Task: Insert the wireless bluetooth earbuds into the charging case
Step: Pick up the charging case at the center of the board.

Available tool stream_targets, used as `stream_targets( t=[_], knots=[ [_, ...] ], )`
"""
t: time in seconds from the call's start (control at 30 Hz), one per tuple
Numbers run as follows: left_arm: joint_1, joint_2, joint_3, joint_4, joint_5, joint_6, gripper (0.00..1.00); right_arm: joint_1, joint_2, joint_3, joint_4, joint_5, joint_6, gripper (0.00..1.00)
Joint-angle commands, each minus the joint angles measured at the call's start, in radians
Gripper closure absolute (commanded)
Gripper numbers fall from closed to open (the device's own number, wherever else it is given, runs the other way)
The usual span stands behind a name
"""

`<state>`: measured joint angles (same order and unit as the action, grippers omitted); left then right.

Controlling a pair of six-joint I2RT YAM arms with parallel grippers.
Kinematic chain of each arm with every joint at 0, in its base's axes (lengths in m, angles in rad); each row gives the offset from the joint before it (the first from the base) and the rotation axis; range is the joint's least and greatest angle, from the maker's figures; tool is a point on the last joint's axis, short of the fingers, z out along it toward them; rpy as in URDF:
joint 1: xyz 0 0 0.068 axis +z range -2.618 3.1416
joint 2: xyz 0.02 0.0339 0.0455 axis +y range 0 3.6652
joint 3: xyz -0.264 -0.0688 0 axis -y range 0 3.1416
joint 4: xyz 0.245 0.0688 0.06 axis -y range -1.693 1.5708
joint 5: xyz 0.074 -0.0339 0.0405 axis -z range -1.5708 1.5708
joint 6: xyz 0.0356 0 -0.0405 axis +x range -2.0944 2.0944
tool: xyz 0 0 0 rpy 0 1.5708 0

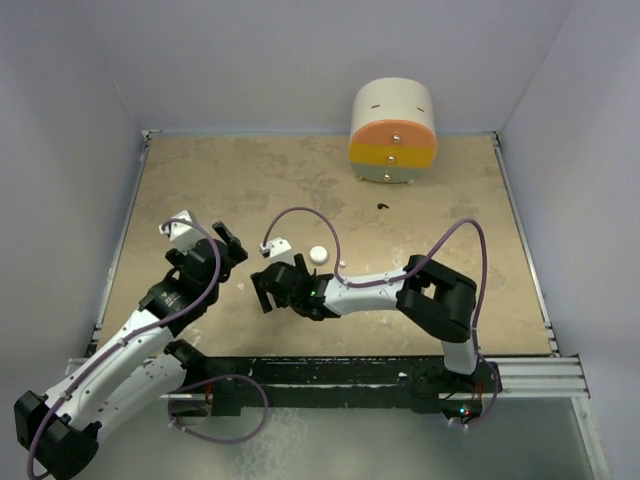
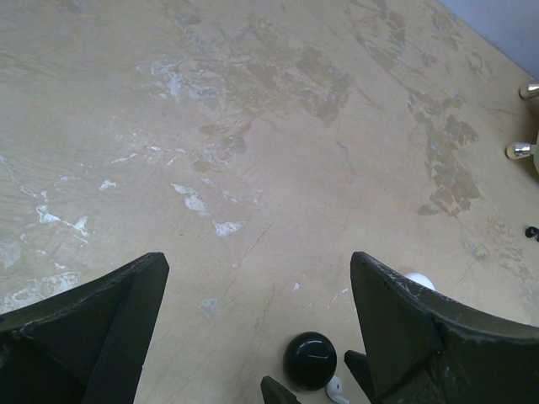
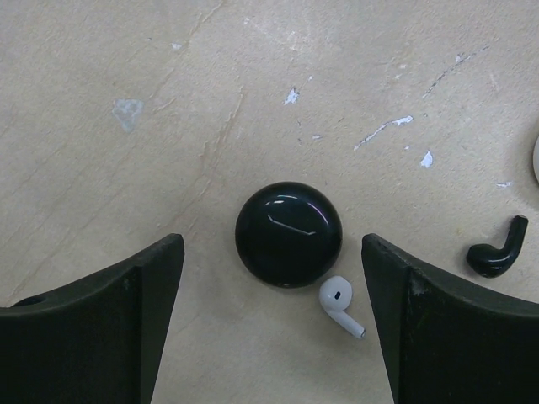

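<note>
The right fingers (image 3: pixel 438 328) stand wide apart and hold nothing. Between them, on the table (image 3: pixel 126 168), sits the black round charging case (image 3: pixel 288 234), clear of both fingers. A white earbud (image 3: pixel 339 304) lies just beside the case at 5 o'clock. A black earbud (image 3: pixel 497 250) lies at 3 o'clock of the case, past the finger on that side. The left fingers (image 2: pixel 429 337) are spread wide and empty. In the left wrist view, the case and white earbud appear at 6 o'clock. In the top view, a white disc (image 1: pixel 318 254) lies at 2 o'clock of the right fingers.
</note>
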<state>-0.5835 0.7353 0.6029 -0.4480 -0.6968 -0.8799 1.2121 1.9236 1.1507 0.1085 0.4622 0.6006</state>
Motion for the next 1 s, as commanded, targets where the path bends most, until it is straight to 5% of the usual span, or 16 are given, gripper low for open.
stream_targets(
  t=[0.0, 0.73, 0.97],
  knots=[
    [0.01, -0.011, 0.003, 0.002, -0.026, -0.008, 0.11, 0.001, 0.018, 0.047, -0.012, 0.042, 0.017, 0.14],
    [0.03, -0.017, -0.017, 0.022, -0.006, 0.001, 0.11, 0.001, 0.061, 0.051, -0.052, 0.067, 0.036, 0.41],
    [0.031, -0.005, -0.024, 0.052, 0.022, 0.018, 0.11, 0.0, 0.006, 0.011, 0.035, 0.071, -0.058, 0.74]
  ],
)
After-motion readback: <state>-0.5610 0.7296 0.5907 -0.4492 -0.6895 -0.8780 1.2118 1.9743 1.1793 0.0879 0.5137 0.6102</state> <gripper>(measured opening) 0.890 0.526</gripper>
